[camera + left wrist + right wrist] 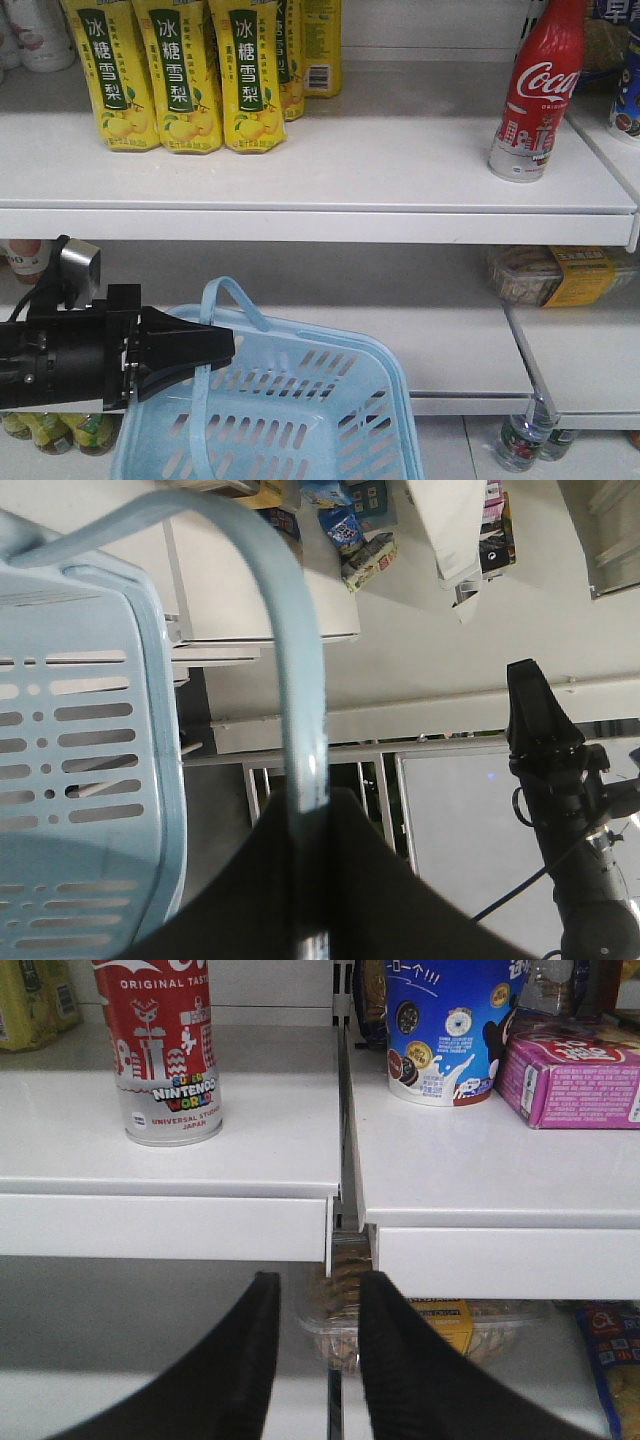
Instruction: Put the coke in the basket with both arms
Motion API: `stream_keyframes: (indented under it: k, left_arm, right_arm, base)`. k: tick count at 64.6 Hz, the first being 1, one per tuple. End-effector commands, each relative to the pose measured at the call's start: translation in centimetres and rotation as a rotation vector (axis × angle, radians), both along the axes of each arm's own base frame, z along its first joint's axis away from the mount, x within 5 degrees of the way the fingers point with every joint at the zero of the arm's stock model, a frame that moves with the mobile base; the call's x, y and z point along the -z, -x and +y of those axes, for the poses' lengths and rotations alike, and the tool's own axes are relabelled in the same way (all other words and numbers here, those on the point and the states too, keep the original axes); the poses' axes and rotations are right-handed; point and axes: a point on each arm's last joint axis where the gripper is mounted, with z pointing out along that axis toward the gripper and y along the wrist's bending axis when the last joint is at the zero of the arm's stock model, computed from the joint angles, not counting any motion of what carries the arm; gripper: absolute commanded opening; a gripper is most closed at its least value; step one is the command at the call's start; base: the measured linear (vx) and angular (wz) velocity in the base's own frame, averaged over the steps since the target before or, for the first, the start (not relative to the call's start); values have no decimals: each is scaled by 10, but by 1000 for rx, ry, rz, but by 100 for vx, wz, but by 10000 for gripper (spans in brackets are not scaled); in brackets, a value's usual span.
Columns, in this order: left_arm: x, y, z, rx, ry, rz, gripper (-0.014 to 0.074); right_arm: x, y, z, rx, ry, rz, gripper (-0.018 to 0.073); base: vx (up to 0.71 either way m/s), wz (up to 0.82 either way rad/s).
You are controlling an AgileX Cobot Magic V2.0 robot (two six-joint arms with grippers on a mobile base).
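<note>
Far left, the left gripper (pixel 215 350) is seen shut tight around one thin loop handle (pixel 235 295) of the light blue basket (pixel 345 372), up at the basket's back left corner. In the left wrist view that handle is pinched right between the black fingers (pixel 400 900). A small grey box (pixel 80 262) is mounted on that arm, just up-left of the basket. Whether the basket is lifted or resting on something can't be told. Above the basket and to its left, yellow pear-drink cartons (pixel 180 75) are lined up on the white upper shelf (pixel 350 160). Further right, the coke (pixel 535 90) is stood upright on that same shelf, above the basket and well off to its right, standing free. The right gripper (pixel 318 1282) is kept well apart from the basket, lower than the coke and a bit to its right. Its fingers are spread, and a clear plastic snack tub on the lower shelf is seen through the gap.
</note>
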Motion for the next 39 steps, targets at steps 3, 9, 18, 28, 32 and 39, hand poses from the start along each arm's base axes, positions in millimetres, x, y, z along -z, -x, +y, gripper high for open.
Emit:
stream_keyframes:
  k: [3, 9, 18, 28, 32, 39]
  left_arm:
    - [-22, -2, -1, -27, 124, -56, -6]
    - [-22, -2, -1, -27, 124, -56, -6]
    - [-22, -2, -1, -27, 124, -56, -6]
    - [-22, -2, -1, -27, 124, -56, -6]
    - [-22, -2, -1, -27, 124, -56, -6]
    - [-22, -2, -1, -27, 124, -56, -6]
  right_arm:
    - [-18, -3, 0, 0, 28, -102, 385]
    - [-18, -3, 0, -2, 35, -102, 488]
    - [-18, -3, 0, -4, 50, -100, 601]
    - [-19, -3, 0, -3, 30, -112, 618]
    - [-23, -3, 0, -1, -18, -145, 611]
    - [-34, -3, 1, -1, -63, -183, 594]
  base:
    - [0, 0]
    - [0, 0]
    - [0, 0]
    - [0, 0]
    - [0, 0]
    - [0, 0]
